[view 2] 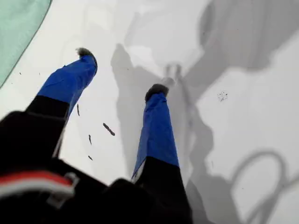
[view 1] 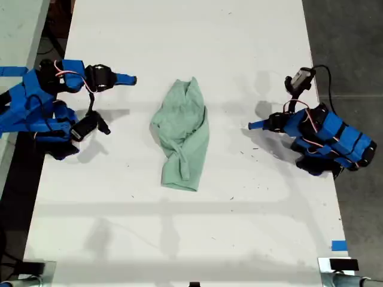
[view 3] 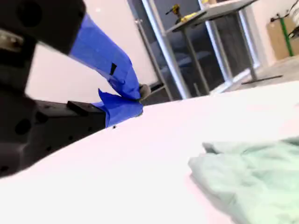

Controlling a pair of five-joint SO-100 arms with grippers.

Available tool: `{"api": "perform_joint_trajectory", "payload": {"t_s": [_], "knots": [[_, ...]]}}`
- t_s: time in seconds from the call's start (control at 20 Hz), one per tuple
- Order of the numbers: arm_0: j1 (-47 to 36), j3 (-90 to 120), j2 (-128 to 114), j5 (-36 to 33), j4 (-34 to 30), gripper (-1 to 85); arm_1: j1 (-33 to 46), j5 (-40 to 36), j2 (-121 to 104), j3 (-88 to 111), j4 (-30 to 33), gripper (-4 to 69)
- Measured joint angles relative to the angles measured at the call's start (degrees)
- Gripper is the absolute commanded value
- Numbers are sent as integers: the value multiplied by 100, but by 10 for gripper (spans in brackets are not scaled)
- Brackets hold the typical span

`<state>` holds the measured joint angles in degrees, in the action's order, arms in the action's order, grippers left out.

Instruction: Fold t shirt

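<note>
Both tools stand off the cloth with nothing held: my first tool point(view 2: 121, 70) has its two blue fingers point(view 2: 70, 79) spread wide over bare white surface, with nothing between them; my second tool point(view 3: 133, 100) has its two blue fingertips pressed together at the ends, empty as far as its own wrist view shows. One t shirt point(view 1: 181, 134), pale mint green and plain, lies rumpled in a long bunched heap near the middle of the table point(view 1: 179, 36), running away from the near edge in the exterior view, narrower at the far end and wider toward the near end, with several creases and folds along it; it touches neither tool. In the first wrist view only a corner of the t shirt point(view 2: 18, 23) shows, apart from the fingers; in the second wrist view its crumpled edge point(view 3: 247, 177) lies on the white surface well apart from the fingertips. Two blue arms sit on the table, one at each side: my first tool point(view 1: 254, 125) is on the exterior view's right, pointing toward the cloth; my second tool point(view 1: 128, 79) is on the exterior view's left, pointing likewise. Several small dark specks point(view 2: 108, 129) mark the table under and around the first tool; one piece of blue tape point(view 1: 339, 246) sits by the table's near edge on the exterior view's right.
</note>
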<state>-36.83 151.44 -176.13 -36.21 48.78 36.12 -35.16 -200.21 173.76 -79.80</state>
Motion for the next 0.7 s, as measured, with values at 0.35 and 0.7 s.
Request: {"api": "perform_joint_trajectory", "payload": {"t_s": [0.35, 0.7], "knots": [[-211, 3375, -2971, -272, -158, -2, 35, -35, 0, 0, 0, 207], [-483, 3419, -2971, 70, 53, -2, 26, -9, 0, 0, 0, 84]]}}
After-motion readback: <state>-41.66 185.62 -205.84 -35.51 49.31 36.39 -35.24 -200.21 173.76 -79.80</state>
